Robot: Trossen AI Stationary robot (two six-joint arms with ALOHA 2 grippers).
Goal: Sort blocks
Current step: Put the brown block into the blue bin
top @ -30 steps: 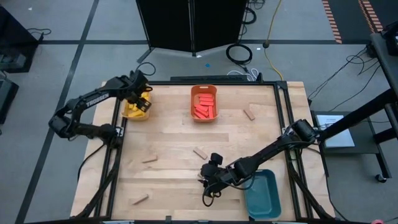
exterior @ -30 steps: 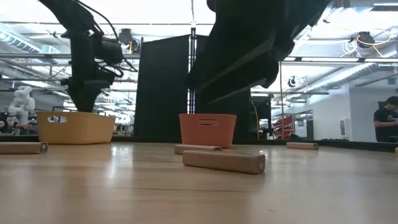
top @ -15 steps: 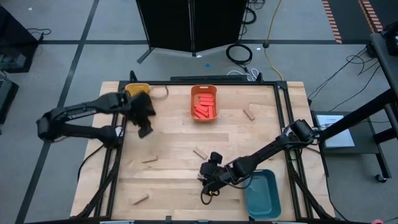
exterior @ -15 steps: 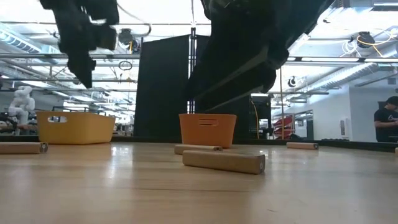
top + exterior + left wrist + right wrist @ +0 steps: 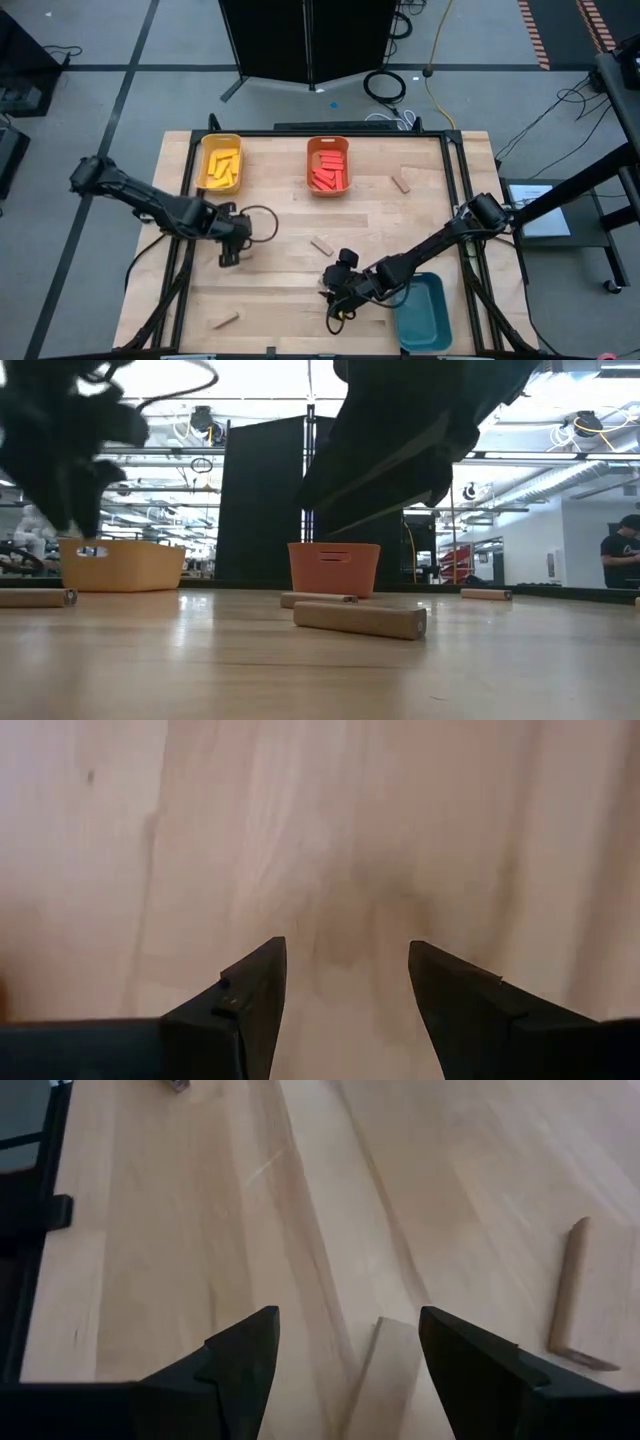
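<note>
My left gripper hangs open over bare wood at the table's left-middle; no block shows plainly between its fingers. My right gripper is open near the table's near edge, with its fingers on either side of the end of a tan block that lies flat, gaps on both sides. A second tan block lies beside it. Other tan blocks lie flat on the table. Yellow blocks fill the yellow bin and red blocks the orange bin.
The teal bin stands at the near right corner, close to my right arm. A black metal frame runs along the table's edges. In the low view, tan blocks lie in front of the two far bins. A person stands far off in the room.
My left gripper has swung from above the yellow bin toward the table's near edge and now hangs over the table's left-middle, which leaves the yellow bin uncovered. My right arm has kept still.
</note>
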